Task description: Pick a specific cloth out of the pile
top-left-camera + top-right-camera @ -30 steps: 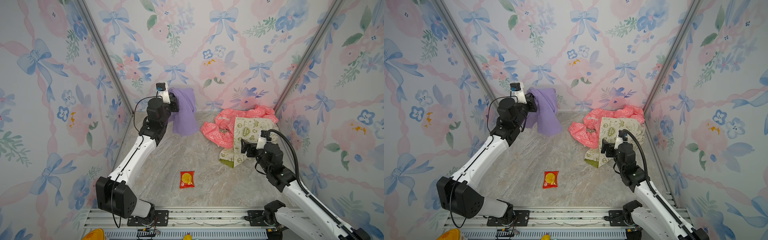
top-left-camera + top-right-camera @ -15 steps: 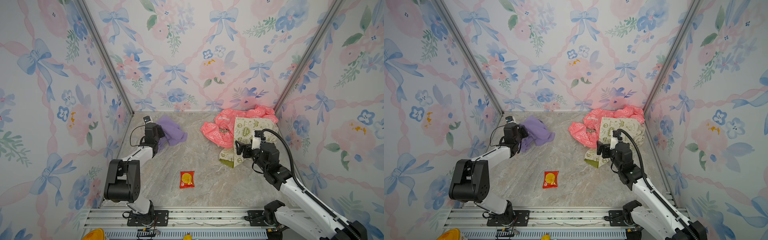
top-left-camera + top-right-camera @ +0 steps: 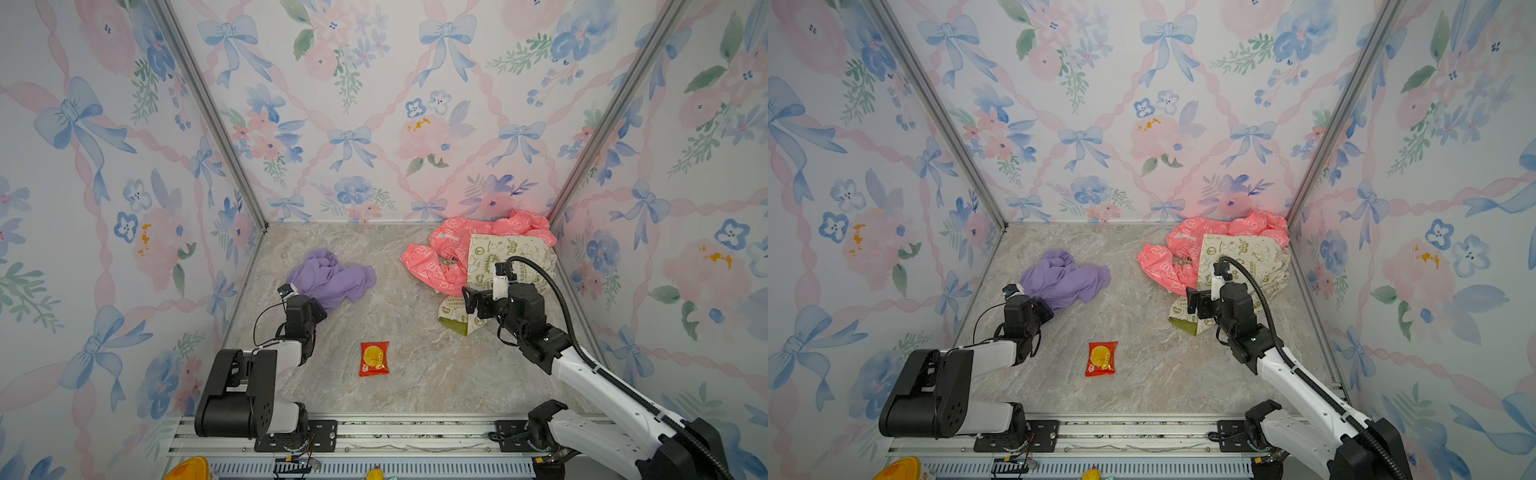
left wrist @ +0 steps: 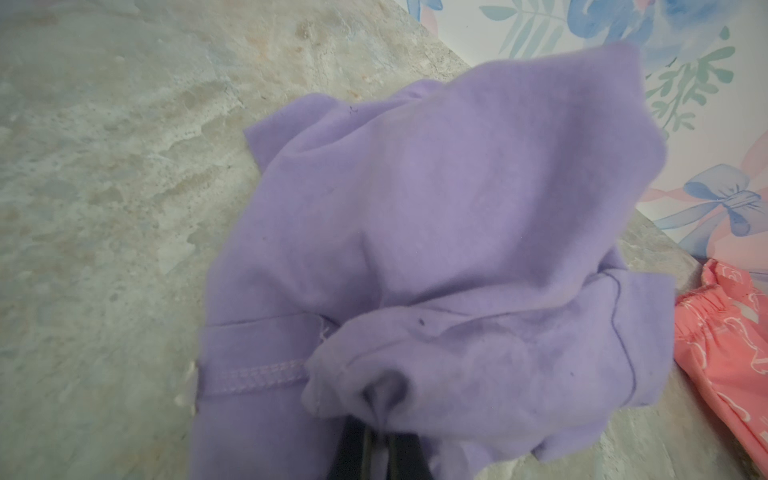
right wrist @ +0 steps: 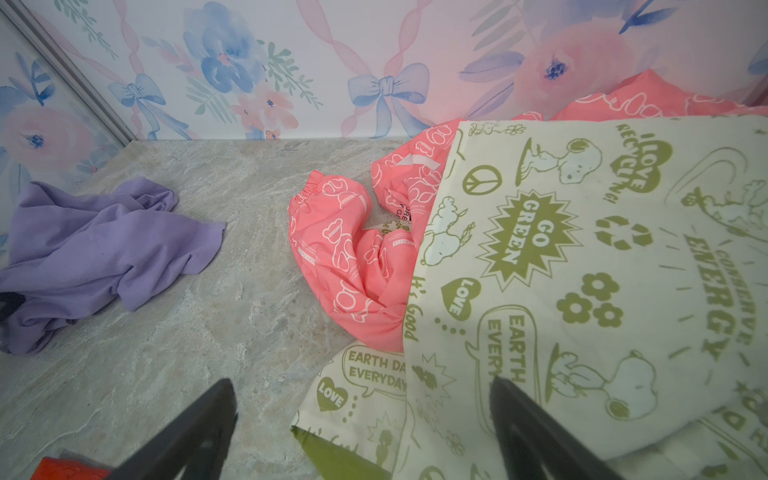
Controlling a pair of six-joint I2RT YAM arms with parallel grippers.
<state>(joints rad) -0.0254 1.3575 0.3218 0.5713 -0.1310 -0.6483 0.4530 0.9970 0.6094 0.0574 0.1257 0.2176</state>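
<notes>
1. In both top views, the cloth (image 3: 332, 278) lies on the tabletop (image 3: 399, 320), well apart from the pile (image 3: 1221, 253).
2. Left wrist: the left gripper (image 4: 380, 444) pinches a cloth fold; we open fully before withdrawing.
3. Right wrist: the right gripper (image 5: 360, 382) gapes, holding nothing.

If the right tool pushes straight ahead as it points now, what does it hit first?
Probably the cream fabric with olive-green print, lying just ahead of the open right tool.
</notes>
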